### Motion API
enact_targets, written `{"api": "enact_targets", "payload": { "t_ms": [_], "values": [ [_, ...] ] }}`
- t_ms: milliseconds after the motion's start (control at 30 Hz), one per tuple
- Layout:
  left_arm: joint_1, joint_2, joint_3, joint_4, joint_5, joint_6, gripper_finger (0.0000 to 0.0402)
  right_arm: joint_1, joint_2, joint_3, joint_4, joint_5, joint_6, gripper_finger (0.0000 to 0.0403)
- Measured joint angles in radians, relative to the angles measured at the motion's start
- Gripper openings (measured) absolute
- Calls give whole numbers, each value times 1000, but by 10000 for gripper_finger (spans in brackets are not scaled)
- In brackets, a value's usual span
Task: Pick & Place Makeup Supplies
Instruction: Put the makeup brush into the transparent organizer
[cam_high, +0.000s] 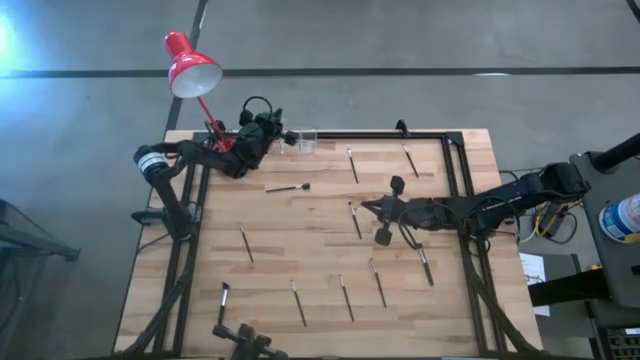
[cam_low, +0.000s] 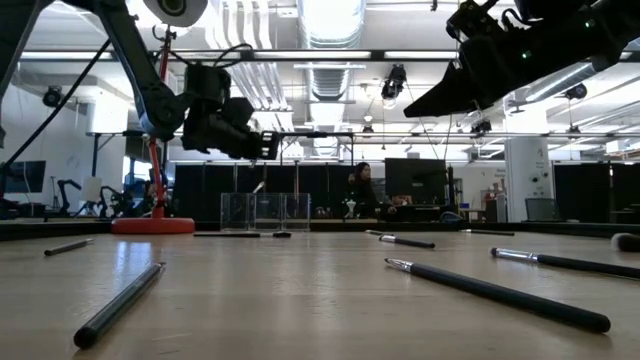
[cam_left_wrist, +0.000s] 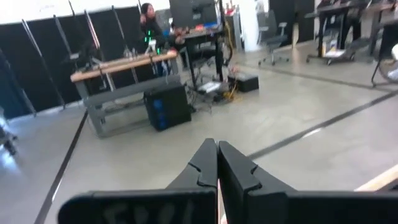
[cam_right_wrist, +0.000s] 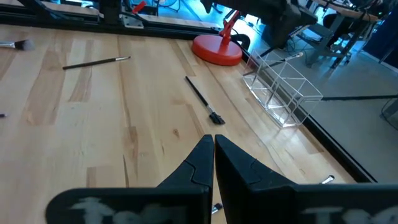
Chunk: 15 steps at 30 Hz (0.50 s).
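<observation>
The left gripper, clenched and empty, hangs at the table's far edge near a clear box. The right gripper, also clenched on nothing, is over the middle, with makeup brushes scattered around.

Two matte-black jointed robot arms stand on a black tubular frame, each ending in a pair of dark, wedge-shaped fingers that taper to narrow tips. The left arm carries a white band at its elbow and loops of thin black cable by its wrist. The right arm has dark cable running along its segmented, boxy links.
</observation>
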Motion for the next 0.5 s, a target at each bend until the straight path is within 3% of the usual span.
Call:
{"api": "enact_targets", "payload": {
  "t_ms": [333,500],
  "values": [
    [35,0,1,-117,17,-88,2,0,0,0,1,0,1,8],
    [42,0,44,-272,18,-172,21,0,0,0,1,0,1,8]
  ]
}}
